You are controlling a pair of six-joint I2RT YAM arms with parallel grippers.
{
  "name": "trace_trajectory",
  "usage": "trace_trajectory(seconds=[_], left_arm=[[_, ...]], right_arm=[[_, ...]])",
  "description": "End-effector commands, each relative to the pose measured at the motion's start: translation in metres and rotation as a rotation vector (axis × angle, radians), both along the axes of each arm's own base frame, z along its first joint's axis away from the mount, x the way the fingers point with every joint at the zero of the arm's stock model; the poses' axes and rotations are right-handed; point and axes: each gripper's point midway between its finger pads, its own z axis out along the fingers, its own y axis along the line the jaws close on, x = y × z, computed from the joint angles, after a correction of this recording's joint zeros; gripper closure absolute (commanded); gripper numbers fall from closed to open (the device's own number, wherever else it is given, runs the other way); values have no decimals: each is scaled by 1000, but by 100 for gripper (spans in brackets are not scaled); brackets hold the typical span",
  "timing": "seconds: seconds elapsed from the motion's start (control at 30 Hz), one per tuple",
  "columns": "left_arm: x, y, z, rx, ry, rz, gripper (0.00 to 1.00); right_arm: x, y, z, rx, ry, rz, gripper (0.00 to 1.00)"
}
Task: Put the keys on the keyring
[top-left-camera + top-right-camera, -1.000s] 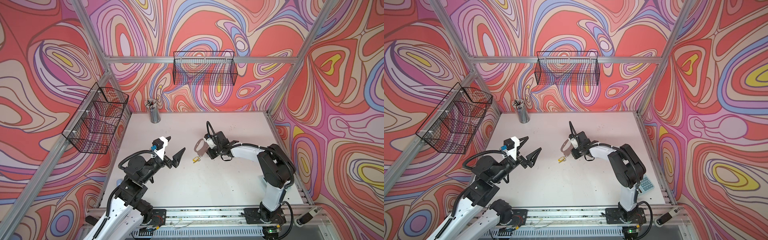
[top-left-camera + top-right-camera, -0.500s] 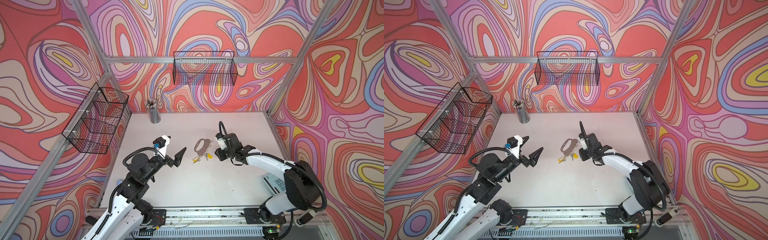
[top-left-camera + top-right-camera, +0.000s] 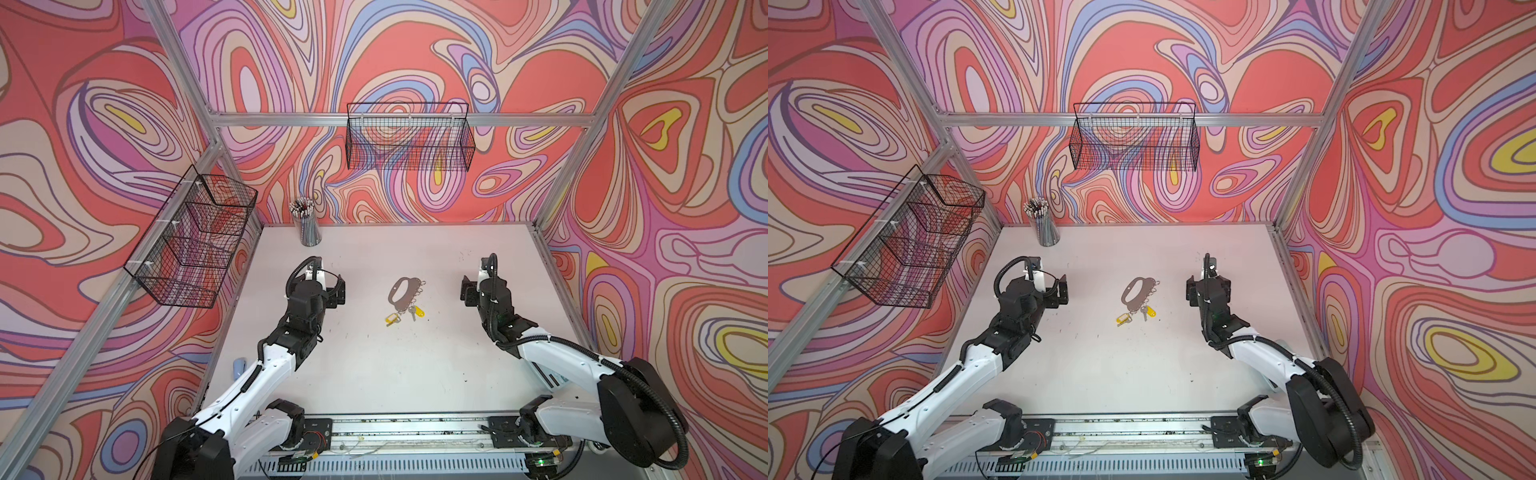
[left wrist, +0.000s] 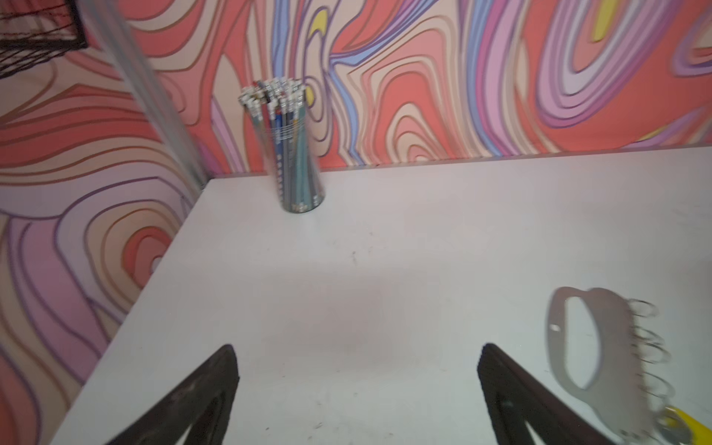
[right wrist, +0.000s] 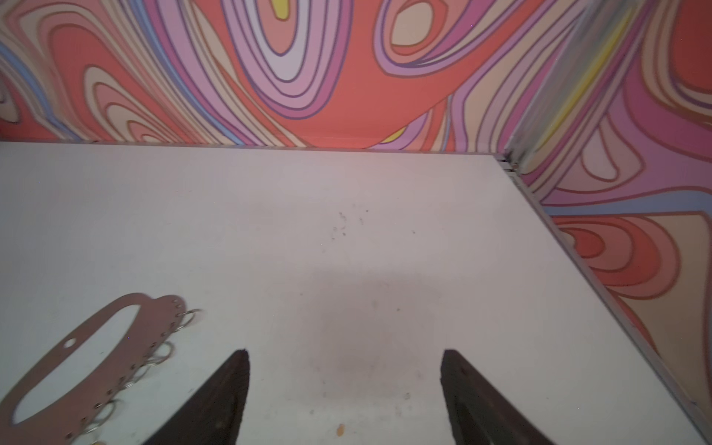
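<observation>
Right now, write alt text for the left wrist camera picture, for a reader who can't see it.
The left hand hangs open and empty over the white table, with the flat metal keyring lying beside it and a yellow tag at the frame's edge. A cup of pencils stands in the far corner.

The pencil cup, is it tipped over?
No, the pencil cup stands upright on the table near the back corner.
</observation>
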Motion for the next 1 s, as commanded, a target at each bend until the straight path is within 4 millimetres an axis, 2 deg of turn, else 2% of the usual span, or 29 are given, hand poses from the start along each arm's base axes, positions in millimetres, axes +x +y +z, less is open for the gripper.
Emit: trace_trajectory(seconds=[0.0,0.07,0.13,0.2,0.27,0.33,0.5,0.53,0.63,0.67,0.73,0.87,0.97], left_arm=[[11,32,-16,70,-2,134,0],[22,31,-33,110,24,104,0],[32,38,-42,80,10,145,0],[40,32,-42,104,19,79,0],[47,34,-35,126,-55,72,0],[49,40,-35,127,-56,75,0],[42,48,-41,47,-14,78,0],[34,49,-59,45,31,71,0],[25,57,-76,32,32,114,0],[24,56,-79,26,12,103,0],[25,50,-86,19,-7,62,0],[27,39,-106,15,-18,-17,0],[28,32,-109,8,11,-69,0]], right_arm=[[5,-36,15,-49,-163,-147,4],[4,-55,4,-45,-195,-207,2],[4,-68,-8,-51,-198,-228,2],[5,-73,-18,-65,-202,-221,2],[7,-76,-25,-52,-228,-201,2],[5,-76,-30,-57,-249,-197,2],[21,-70,-41,-16,-195,-83,2],[22,-71,-44,-4,-183,-72,2],[20,-75,-53,23,-190,-64,2],[19,-79,-48,14,-225,-80,2],[20,-76,-52,28,-197,-59,2],[27,-85,-56,29,-173,-119,2],[26,-86,-55,24,-177,-125,1]])
